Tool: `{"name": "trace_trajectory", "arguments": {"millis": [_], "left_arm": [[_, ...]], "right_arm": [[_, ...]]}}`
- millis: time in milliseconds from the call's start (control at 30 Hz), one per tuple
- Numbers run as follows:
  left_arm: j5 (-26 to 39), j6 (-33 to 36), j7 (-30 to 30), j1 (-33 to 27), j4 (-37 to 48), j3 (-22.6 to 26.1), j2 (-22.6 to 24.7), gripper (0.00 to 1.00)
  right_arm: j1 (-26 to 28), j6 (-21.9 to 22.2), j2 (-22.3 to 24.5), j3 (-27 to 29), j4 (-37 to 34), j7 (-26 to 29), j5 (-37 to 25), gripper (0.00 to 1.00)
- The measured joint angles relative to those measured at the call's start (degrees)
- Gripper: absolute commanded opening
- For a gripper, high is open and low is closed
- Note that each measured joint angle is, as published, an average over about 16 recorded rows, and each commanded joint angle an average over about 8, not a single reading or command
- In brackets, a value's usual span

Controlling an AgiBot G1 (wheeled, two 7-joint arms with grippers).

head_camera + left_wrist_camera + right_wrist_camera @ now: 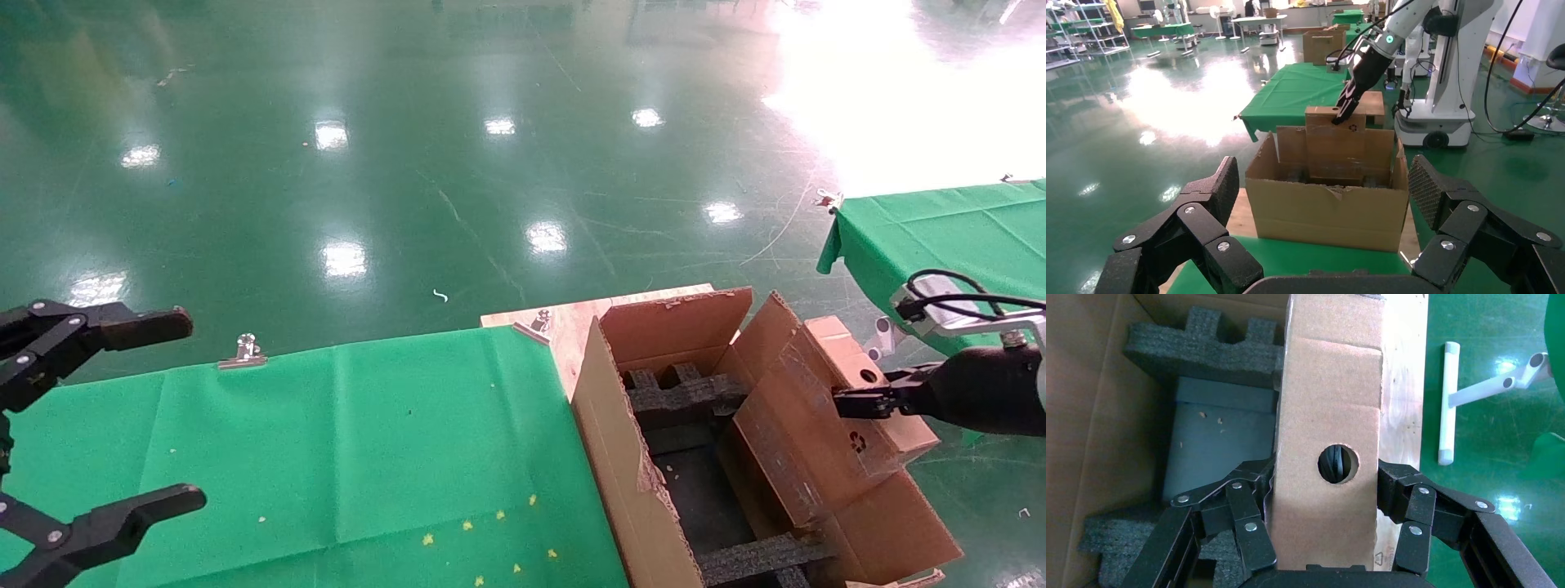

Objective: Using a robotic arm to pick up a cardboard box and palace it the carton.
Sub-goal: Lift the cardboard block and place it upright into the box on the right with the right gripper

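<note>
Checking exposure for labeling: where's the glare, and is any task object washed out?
Head view: blown-out glare on the floor at upper right, lamp reflections elsewhere; cardboard box, carton and right claw evenly lit. Left wrist view: a bright floor patch beyond the carton, left claw dark but readable. Right wrist view: no glare.

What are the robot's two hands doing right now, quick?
Left gripper: open, holding nothing, above the green cloth table.
Right gripper: shut on the small brown cardboard box with a round hole, over the large brown carton.
</note>
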Motion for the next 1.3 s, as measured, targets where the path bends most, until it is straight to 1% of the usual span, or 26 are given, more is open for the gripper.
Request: {"name": "trace_trajectory", "arguments": {"millis": [333, 733, 1300], "left_arm": [[0.00, 0.00, 0.00, 0.00, 0.00, 0.00, 0.00, 1.00], [-0.01, 0.00, 0.00, 0.00, 0.00, 0.01, 0.00, 1.00], [-0.01, -0.01, 0.01, 0.00, 0.00, 0.01, -0.01, 1.00]], "right_arm": [[-2.21, 3.07, -1.40, -1.59, 0.01, 2.95, -2.15, 0.00], [-5.70, 8.56, -3.64, -3.82, -0.05, 7.12, -5.90, 0.00], [-11.28, 16.27, -6.60, -6.87, -0.30, 15.28, -13.25, 0.00]]}}
